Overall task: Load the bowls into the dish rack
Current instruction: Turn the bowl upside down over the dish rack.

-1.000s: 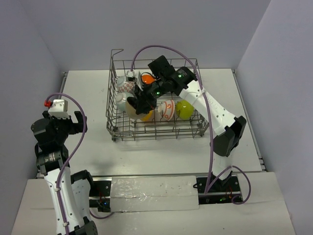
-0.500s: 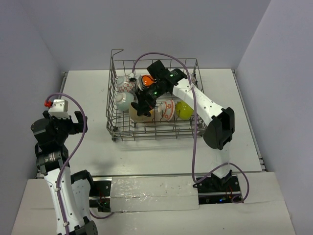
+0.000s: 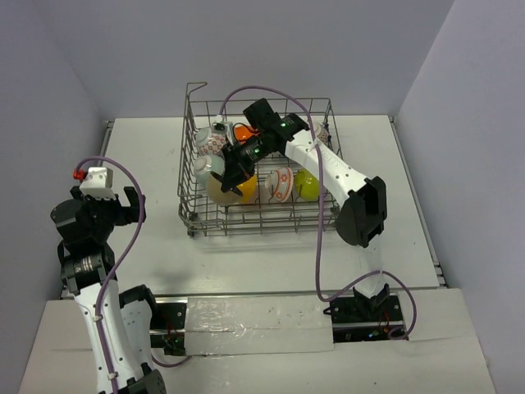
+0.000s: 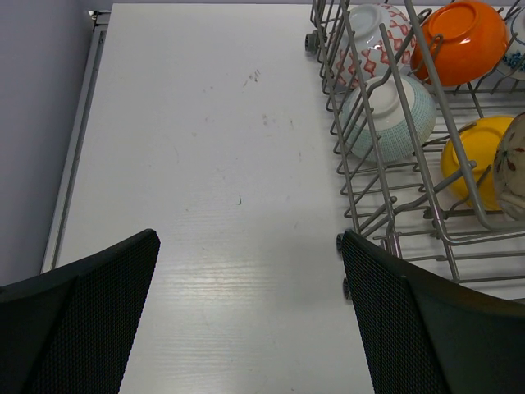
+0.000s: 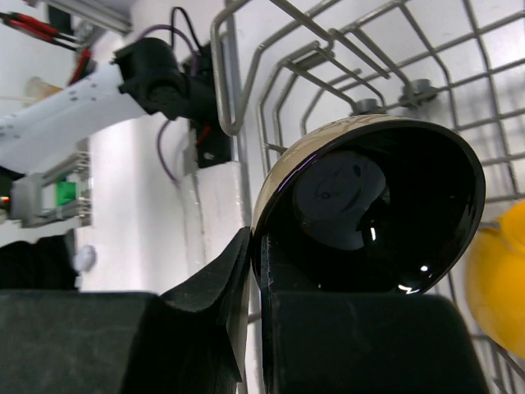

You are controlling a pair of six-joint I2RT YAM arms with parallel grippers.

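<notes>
The grey wire dish rack (image 3: 328, 215) stands mid-table with several bowls among its tines. My right gripper (image 5: 256, 246) (image 3: 230, 171) reaches into its left half. It is shut on the rim of a glossy black bowl (image 5: 369, 205) with a beige outside, held on edge over the rack wires. A yellow bowl (image 3: 244, 191) (image 4: 472, 160) lies just beside it. Also in the rack are an orange bowl (image 4: 463, 37), a pale teal bowl (image 4: 390, 115), a red-and-white bowl (image 4: 373, 37) and a lime green bowl (image 3: 308, 185). My left gripper (image 4: 246, 246) (image 3: 105, 199) hangs open over bare table left of the rack.
The rack's left wall and small feet (image 4: 344, 287) are close to my left gripper's right finger. The table's left edge rail (image 4: 74, 164) runs along a grey wall. The right arm's elbow (image 3: 362, 212) sticks out past the rack's front right corner.
The right arm has carried the black bowl leftward and lower into the rack, and its elbow has swung in toward the rack. The left arm has not moved.
</notes>
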